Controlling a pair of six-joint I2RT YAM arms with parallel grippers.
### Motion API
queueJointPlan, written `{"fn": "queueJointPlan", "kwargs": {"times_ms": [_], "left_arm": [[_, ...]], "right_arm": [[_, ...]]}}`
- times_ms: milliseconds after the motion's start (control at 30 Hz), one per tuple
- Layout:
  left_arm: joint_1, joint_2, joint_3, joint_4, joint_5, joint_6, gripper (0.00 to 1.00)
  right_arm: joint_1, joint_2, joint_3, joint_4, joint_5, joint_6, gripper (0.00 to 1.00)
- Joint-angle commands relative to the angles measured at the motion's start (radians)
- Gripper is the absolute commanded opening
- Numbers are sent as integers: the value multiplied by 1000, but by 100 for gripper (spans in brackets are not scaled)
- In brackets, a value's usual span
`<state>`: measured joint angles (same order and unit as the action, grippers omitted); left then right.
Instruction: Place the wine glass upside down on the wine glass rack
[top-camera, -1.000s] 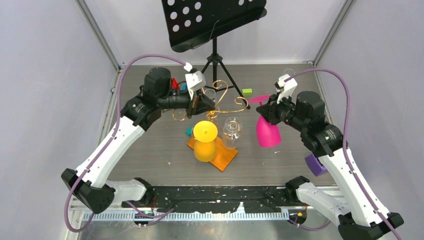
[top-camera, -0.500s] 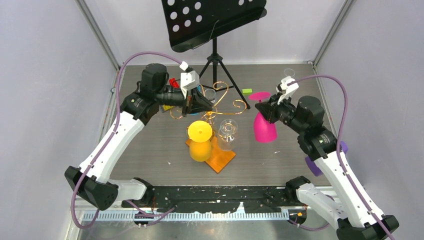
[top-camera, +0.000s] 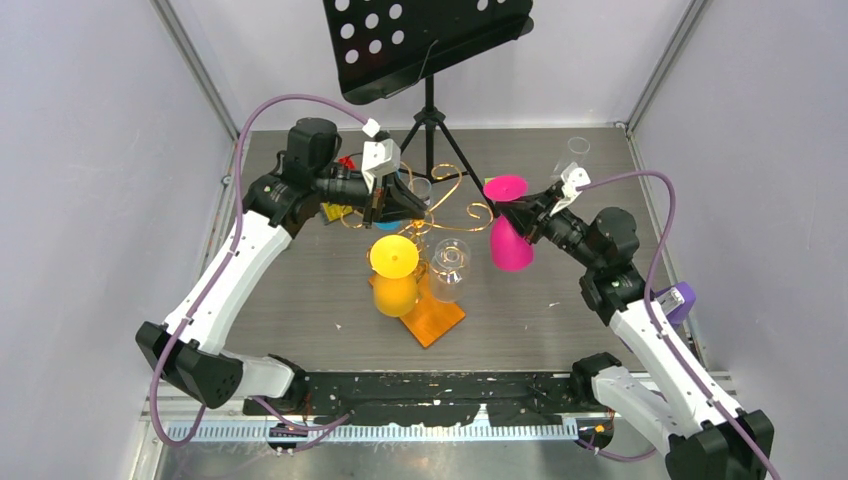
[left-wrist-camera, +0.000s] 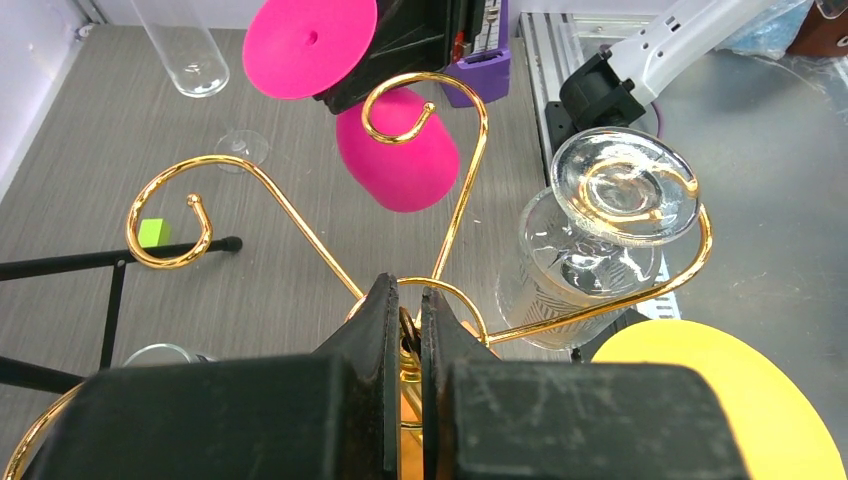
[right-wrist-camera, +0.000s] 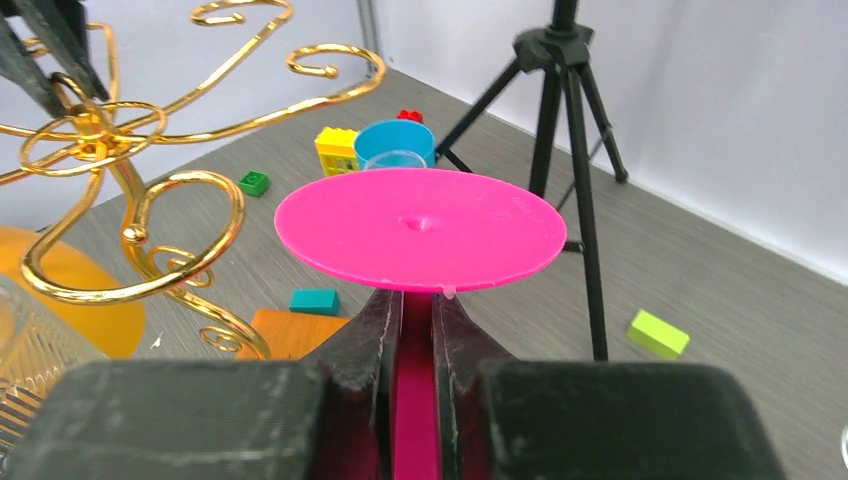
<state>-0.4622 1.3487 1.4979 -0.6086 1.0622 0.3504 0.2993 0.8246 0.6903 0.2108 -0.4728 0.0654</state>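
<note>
Left arm is reaching in from the left. The left pincer is clenching the hub at the top of the wine glass rack, fingers pressed together with only the gold wire between them. A yellow brick is lying on the worktop just beside that arm.

The rack is standing mid-worktop on its orange base, with curled gold arms fanning out from the stem. A yellow wine glass is hanging upside down on the near-left arm. A clear wine glass is hanging upside down next to it, its foot sitting in a loop (both already on the rack). A blue cup and a teal brick are sitting near the rack. The black music stand is standing behind it at the back.

The pink wine glass is hanging in the air just right of the rack, upside down with foot up and bowl down, not yet on any arm. Its foot is sitting close to the right-hand curl, and I cannot tell whether they are touching. The right pincer is grasping the pink stem just under the foot, coming in from the right.

A lime green brick is lying by the tripod legs. A clear glass is standing at the back right, and a purple object is sitting behind the right arm.
</note>
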Motion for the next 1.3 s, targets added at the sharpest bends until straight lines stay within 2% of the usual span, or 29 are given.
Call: {"fn": "queueJointPlan", "kwargs": {"times_ms": [0, 267, 700, 1033, 1267], "left_arm": [[18, 14, 5, -43, -31, 48, 0], [17, 15, 0, -43, -19, 40, 0], [17, 17, 4, -27, -15, 24, 0], [17, 21, 11, -25, -18, 15, 0], [17, 23, 14, -26, -21, 13, 0]], "right_arm": [[-21, 39, -23, 345, -131, 41, 5], [-30, 147, -65, 629, -286, 159, 5], [-30, 333, -47, 931, -505, 299, 5], [-26, 526, -11, 1399, -637, 665, 5], [13, 563, 30, 1409, -680, 687, 5]]}}
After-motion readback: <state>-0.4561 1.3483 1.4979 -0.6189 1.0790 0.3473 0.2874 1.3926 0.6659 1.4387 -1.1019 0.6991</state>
